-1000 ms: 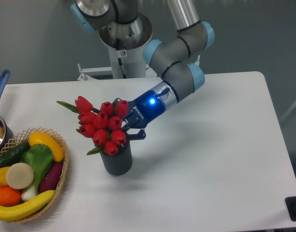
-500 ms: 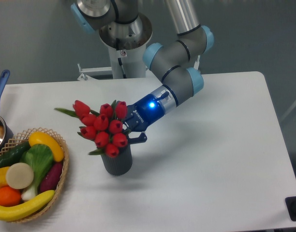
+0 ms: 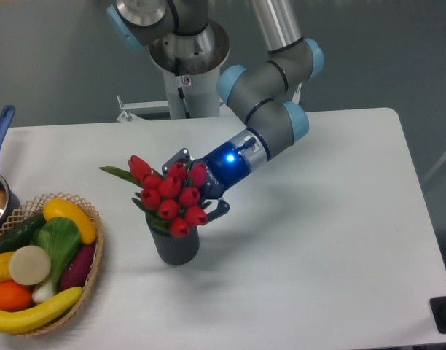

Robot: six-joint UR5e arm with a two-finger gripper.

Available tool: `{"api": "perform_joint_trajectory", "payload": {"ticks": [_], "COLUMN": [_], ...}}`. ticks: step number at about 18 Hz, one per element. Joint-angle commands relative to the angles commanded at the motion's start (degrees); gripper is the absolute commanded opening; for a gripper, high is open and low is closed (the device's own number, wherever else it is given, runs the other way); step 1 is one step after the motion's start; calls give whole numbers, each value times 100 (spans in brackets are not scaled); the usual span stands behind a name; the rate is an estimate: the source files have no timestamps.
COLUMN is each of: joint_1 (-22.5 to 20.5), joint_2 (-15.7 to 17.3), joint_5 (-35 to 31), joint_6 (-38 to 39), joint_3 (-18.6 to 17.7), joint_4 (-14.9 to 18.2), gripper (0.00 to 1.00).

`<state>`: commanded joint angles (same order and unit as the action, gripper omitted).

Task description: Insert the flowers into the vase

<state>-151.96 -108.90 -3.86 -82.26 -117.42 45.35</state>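
Fixed-camera view: on the white table (image 3: 339, 240), the arm's gripper (image 3: 200, 184) is open around the flowers (image 3: 170, 195) tilted over the vase (image 3: 176, 244) left of centre, beside the basket (image 3: 93, 271). Jaws have opened around the stems, which seem to be entering the mouth; seating remains.

The arm descends from the top centre of the frame, bends at grey joints with blue caps, and slants down and left toward frame centre. A blue light glows on the wrist. The gripper (image 3: 196, 185) points left, jaws spread on either side of the flowers (image 3: 170, 195).
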Motion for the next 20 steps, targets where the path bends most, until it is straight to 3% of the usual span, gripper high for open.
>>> {"api": "perform_joint_trajectory", "payload": {"ticks": [12, 20], "joint_1": [-70, -106], "joint_2": [299, 580], "joint_5": [-685, -1695], "joint_6": [-106, -106], "joint_3": [0, -35], "joint_4": [0, 9], "gripper": [100, 100]}}
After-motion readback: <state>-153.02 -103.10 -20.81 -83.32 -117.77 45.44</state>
